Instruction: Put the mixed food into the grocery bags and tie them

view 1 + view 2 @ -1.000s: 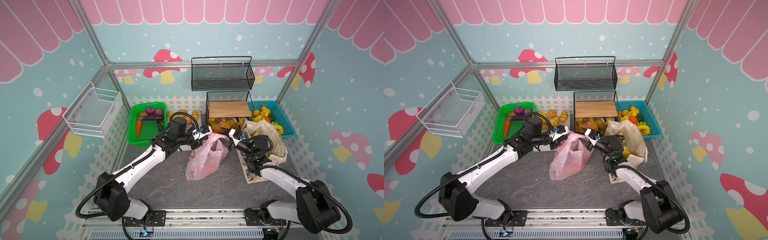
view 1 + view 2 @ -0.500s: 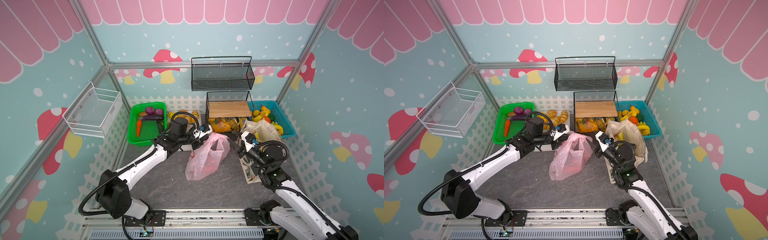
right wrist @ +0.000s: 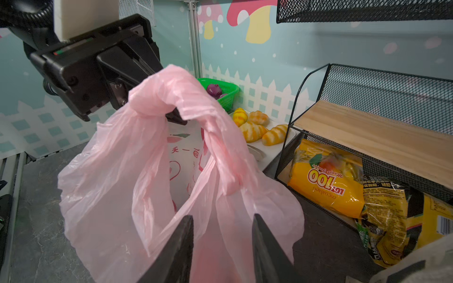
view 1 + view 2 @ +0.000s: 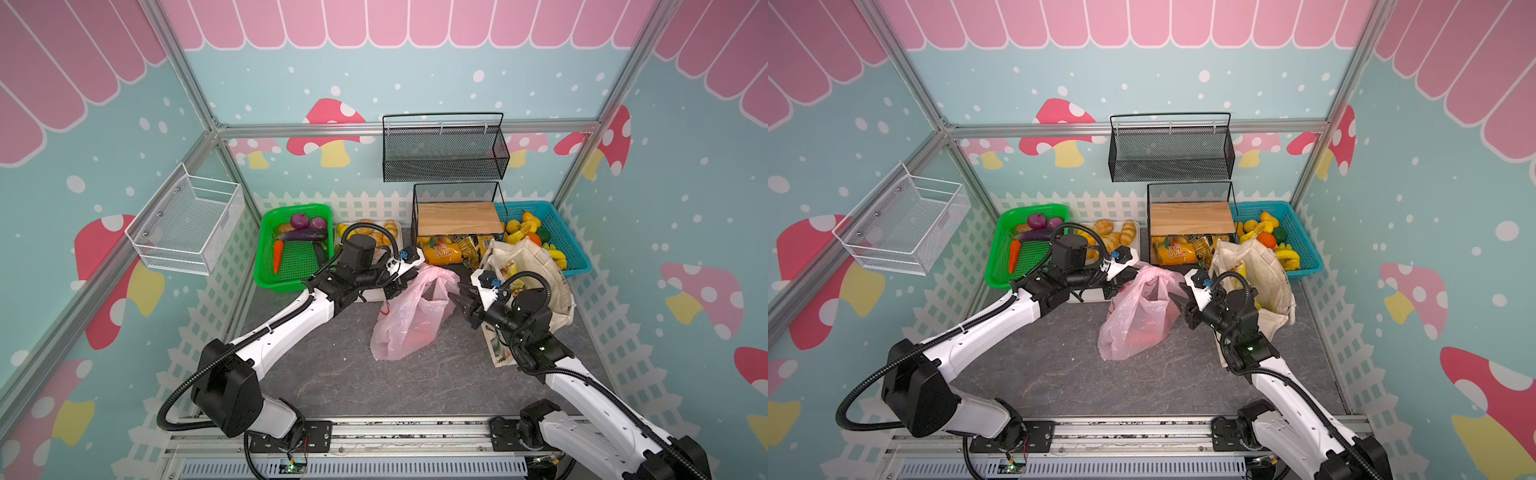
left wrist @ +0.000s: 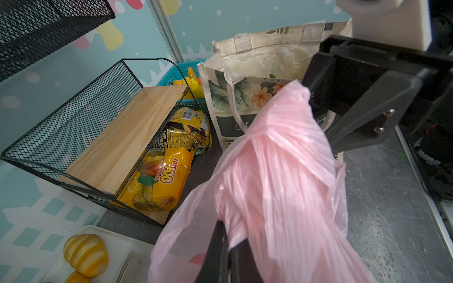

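While the pink plastic bag [image 4: 409, 320] is held up near the centre of both top views, the tying step is judged to be in hand. At the left of the frame a carrot [image 4: 277, 256] and an eggplant [image 4: 301, 235] are seen lying in the green basket [image 4: 278, 286], not yet bagged. Just right of it, the left end effector [image 4: 400, 283] is clamped on one gathered handle [image 3: 152, 98], so the bag's mouth is lifted while its base is rested on the worktop [image 4: 332, 374]. A reddish shape is seen through the plastic low in the bag. Further right, the right end effector [image 3: 223, 216] is pointed at the bag with its fingers parted to a moderate gap and nothing gripped; the free handle loop [image 3: 220, 156] is hung just beyond them. For a clean knot, this loop is best taken near its top, where the film is bunched, rather than at the loose wall below. The left hold should be firm and high. At the far right the canvas tote [image 4: 536, 270] is seen with its mouth open, close behind the right arm, and should not be snagged.
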Available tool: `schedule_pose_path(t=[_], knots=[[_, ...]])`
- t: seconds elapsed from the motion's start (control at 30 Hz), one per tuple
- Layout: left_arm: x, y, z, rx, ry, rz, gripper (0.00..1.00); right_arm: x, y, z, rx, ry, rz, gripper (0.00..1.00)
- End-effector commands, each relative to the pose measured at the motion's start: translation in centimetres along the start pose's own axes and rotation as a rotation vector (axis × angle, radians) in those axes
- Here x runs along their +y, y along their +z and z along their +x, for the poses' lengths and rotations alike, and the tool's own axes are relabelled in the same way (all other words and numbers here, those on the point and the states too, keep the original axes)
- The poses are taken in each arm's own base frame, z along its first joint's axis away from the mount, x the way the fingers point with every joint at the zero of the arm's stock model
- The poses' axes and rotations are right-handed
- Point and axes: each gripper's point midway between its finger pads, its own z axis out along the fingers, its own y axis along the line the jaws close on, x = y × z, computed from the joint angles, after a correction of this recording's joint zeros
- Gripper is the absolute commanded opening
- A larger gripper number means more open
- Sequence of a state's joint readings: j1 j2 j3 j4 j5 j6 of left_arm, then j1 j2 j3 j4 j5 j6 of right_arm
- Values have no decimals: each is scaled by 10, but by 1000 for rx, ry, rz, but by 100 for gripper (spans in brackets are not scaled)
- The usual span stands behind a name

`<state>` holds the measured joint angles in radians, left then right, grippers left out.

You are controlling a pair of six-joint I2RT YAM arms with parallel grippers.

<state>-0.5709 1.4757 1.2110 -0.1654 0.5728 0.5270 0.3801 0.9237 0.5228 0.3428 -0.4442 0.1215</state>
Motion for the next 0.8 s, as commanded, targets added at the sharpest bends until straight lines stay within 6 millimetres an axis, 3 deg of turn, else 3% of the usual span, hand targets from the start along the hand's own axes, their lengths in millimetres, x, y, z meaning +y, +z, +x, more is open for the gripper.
schedule_pose_path(t=[0.0, 0.77], knots=[[-1, 1, -1, -12, 9, 7, 0, 6, 3, -14, -69, -5, -39, 39], [-5, 1, -3, -10, 21, 13, 0, -3, 9, -40, -108, -118, -4, 38]])
